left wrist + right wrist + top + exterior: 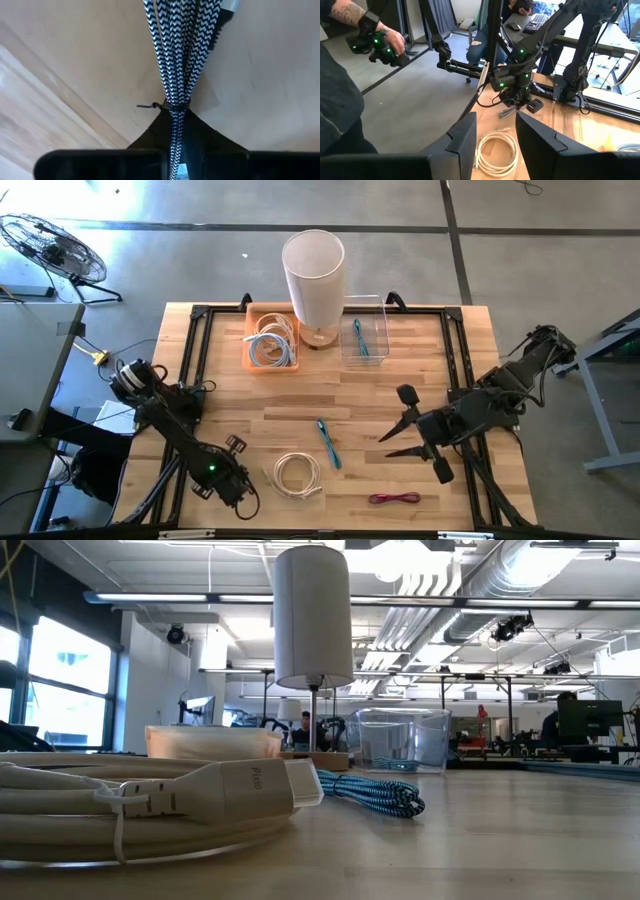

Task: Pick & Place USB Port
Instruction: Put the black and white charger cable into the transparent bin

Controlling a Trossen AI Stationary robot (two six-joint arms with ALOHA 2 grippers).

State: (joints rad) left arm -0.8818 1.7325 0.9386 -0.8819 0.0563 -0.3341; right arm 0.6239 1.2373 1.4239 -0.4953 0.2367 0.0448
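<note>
**Left end effector clamping a braided cable at the near-left of the table**

The left end effector (235,485) is sitting at the near-left corner of the wooden plank table (440,380), its two fingers pinching narrow on a black-and-white cable (175,60), a zigzag-woven bundle cinched by a thin tie. The right end effector (383,446) is hovering over the right side, fingers standing apart and holding nothing. Three loose cables are lying along the near edge: one smooth white coil (297,473), one blue braided cable (328,442) just beyond it, and one thin red cable (395,499) to the right. Two bins are standing at the far edge: an orange bin (250,350) carrying white coils and a clear bin (380,305) carrying one more blue bundle. One lamp (313,275) with a white cylindrical shade is standing between them.
</note>
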